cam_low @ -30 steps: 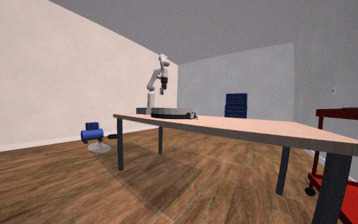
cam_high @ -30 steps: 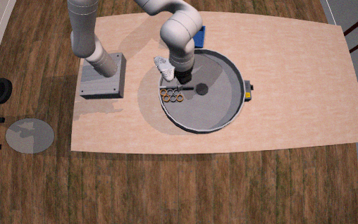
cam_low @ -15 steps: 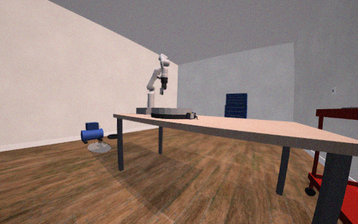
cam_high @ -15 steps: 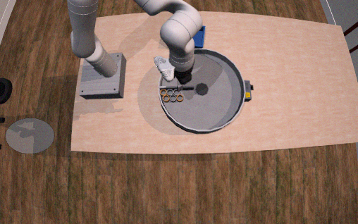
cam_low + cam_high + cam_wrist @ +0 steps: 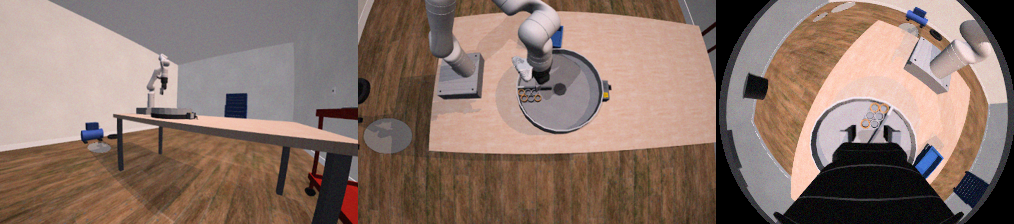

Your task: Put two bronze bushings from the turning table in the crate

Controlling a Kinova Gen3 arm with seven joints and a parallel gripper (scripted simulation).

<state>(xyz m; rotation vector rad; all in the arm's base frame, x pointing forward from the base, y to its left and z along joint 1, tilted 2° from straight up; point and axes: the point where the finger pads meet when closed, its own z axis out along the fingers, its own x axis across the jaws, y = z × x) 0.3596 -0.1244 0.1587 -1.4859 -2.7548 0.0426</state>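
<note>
Pincer [image 5: 538,88] [image 5: 161,91] [image 5: 869,130] spread, holding nothing; nearest bronze bushing [image 5: 538,101] [image 5: 865,127] lies below it, slightly ahead of the finger line in wrist view.
</note>
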